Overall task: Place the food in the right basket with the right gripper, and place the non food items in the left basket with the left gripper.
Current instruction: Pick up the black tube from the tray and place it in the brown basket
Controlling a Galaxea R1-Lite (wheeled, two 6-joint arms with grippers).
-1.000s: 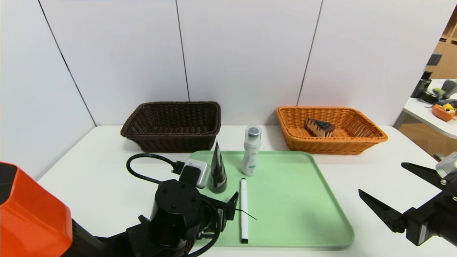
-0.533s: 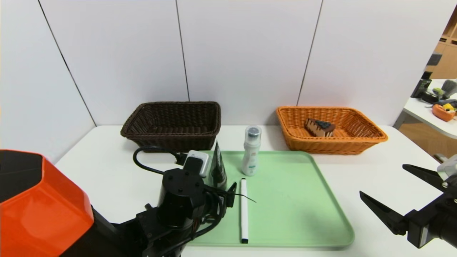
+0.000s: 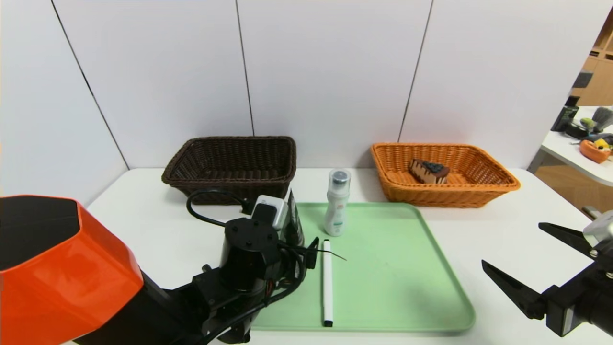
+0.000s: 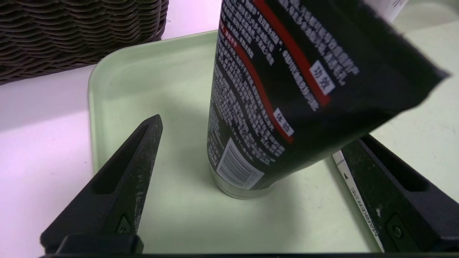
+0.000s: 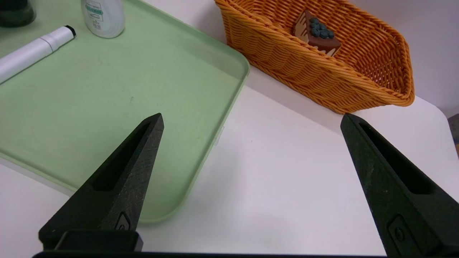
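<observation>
A black tube (image 4: 279, 89) stands on its silver cap at the back left of the green tray (image 3: 407, 268). My left gripper (image 4: 256, 129) is open with one finger on each side of the tube, apart from it. In the head view the left wrist hides most of the tube (image 3: 293, 225). A white bottle (image 3: 336, 203) stands upright on the tray, and a white marker (image 3: 327, 282) lies along it. A slice of chocolate cake (image 3: 428, 171) lies in the orange right basket (image 3: 498, 182). The dark brown left basket (image 3: 230, 191) looks empty. My right gripper (image 3: 512, 243) hangs open over the table to the right of the tray.
Both baskets stand at the back of the white table (image 3: 143, 230), against white wall panels. The left wrist's black cable (image 3: 206, 218) loops in front of the brown basket. Another table with clutter (image 3: 594, 143) stands off to the far right.
My left arm has moved forward and a little right, bringing its open fingers around the black tube. The right gripper has barely shifted. Nothing on the tray has moved.
</observation>
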